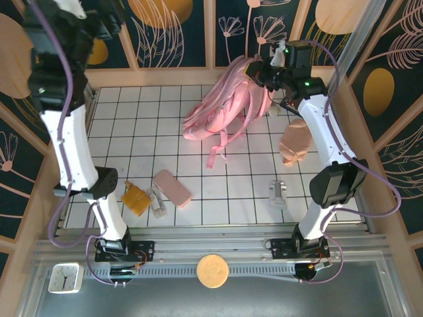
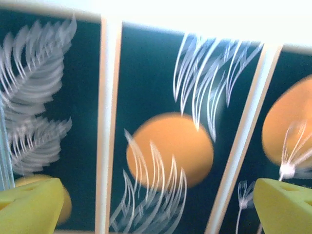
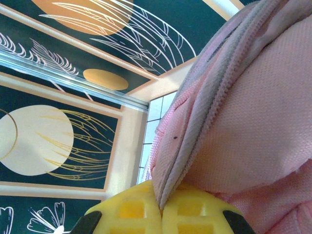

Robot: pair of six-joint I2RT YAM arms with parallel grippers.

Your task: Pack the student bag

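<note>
Right gripper (image 3: pixel 161 214) pinched tight on student bag (image 3: pixel 253 122) zip edge, left gripper (image 2: pixel 158 207) spread wide, holding nothing

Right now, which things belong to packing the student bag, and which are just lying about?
Job: large soft pink backpack, pinched by shut right gripper; likely cargo: flat pink pencil case, beige soft pouch.
Lying about: round tan disc, small white square object.
</note>
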